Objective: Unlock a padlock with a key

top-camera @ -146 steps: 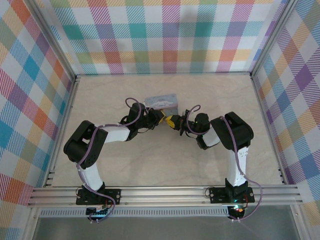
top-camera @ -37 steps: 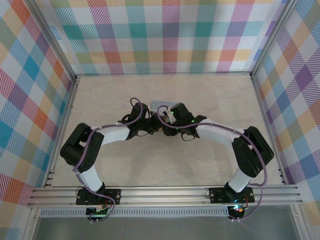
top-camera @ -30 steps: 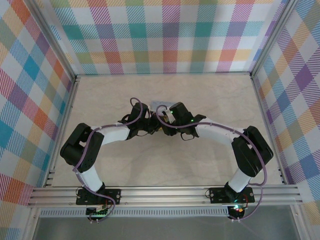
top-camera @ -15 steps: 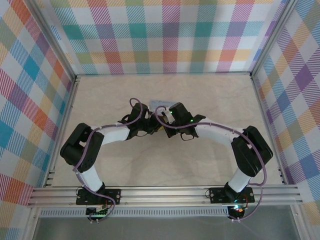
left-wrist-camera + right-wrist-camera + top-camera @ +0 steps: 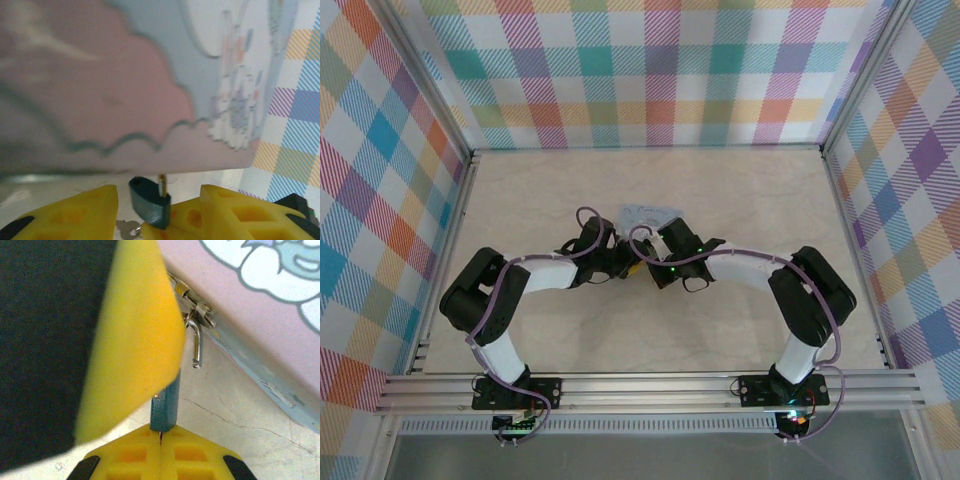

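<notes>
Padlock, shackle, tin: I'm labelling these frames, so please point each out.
padlock [image 5: 149, 202], left wrist view, teal body
shackle [image 5: 197, 347], right wrist view, silver leg
tin [image 5: 240, 325], right wrist view, pink side

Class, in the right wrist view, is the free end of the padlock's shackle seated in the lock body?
No: the free end of the shackle hangs in open air beside the teal padlock, not in its body.

padlock [image 5: 149, 204] | tiny, dark teal, roundish | tilted | just beside pale blue tin [image 5: 225, 50]

Bright, even light (wrist close-ups blurred)
</notes>
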